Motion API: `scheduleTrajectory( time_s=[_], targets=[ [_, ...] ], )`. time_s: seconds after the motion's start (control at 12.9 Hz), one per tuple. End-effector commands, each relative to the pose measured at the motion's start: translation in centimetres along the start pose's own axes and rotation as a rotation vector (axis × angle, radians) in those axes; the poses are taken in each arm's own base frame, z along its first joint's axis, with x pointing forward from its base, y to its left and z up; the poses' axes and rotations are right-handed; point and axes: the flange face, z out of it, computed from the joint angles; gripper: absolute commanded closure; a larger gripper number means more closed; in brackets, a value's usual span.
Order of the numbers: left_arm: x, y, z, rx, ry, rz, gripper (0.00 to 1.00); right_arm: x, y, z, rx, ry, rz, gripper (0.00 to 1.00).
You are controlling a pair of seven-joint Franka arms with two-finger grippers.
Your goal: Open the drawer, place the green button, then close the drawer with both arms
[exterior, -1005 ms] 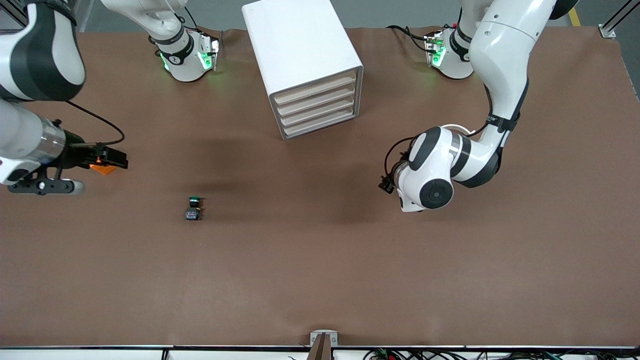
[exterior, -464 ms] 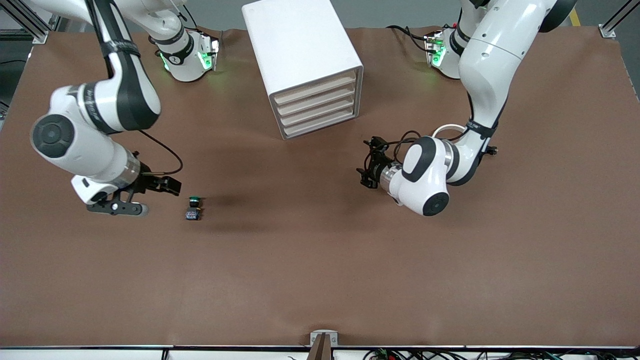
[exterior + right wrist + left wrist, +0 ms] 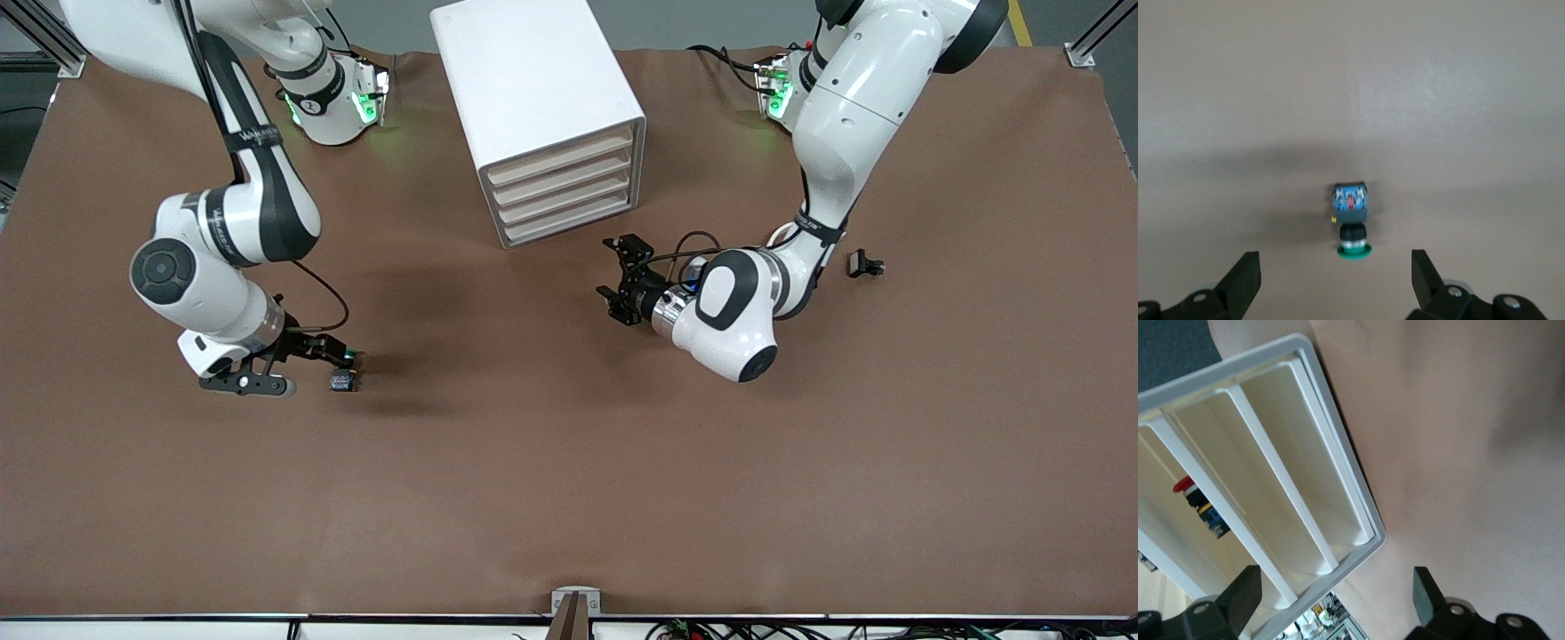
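The white cabinet (image 3: 533, 80) stands at the table's back middle with all four drawers shut; the drawer (image 3: 569, 226) is the lowest front and also shows in the left wrist view (image 3: 1288, 470). The button (image 3: 342, 381) lies on its side on the brown table, green cap (image 3: 1354, 251) pointing at my right gripper. My right gripper (image 3: 340, 355) (image 3: 1335, 270) is open and still well above the button. My left gripper (image 3: 618, 277) (image 3: 1336, 593) is open and empty, facing the drawer fronts a short way off.
A small black clip piece (image 3: 864, 264) lies toward the left arm's end of the table. A red-capped part (image 3: 1183, 485) shows inside an upper part of the cabinet. The orange cube is hidden. Both arm bases stand beside the cabinet.
My right arm swung in from its end of the table and lowered its gripper toward the button, still well above it. My left gripper moved toward the drawer fronts, uncovering the black clip.
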Motion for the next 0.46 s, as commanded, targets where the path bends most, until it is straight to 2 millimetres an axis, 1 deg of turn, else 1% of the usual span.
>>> scheduleTrajectory(
  time_s=[0.0, 0.15, 0.23, 0.31, 0.39],
  targets=[
    [-1.0, 0.0, 3.3, 0.033, 0.016, -0.103, 0.0, 0.7, 0.2, 4.1, -0.003, 0.02, -0.028, 0.0],
    [-0.4, 0.7, 5.7, 0.058, 0.039, -0.217, 0.0, 0.2, 0.2, 6.0, -0.004, 0.022, -0.031, 0.0],
    [-0.5, 0.6, 6.9, 0.066, 0.058, -0.277, 0.0, 0.0, 0.2, 6.9, -0.004, 0.024, -0.03, 0.0],
    [-0.4, 0.7, 8.5, 0.078, 0.081, -0.328, 0.0, -0.1, 0.4, 7.8, -0.004, 0.024, -0.028, 0.0],
    [-0.8, 0.7, 9.4, 0.078, 0.099, -0.354, 0.0, -0.1, 0.3, 8.5, -0.007, 0.018, -0.03, 0.0]
  ],
)
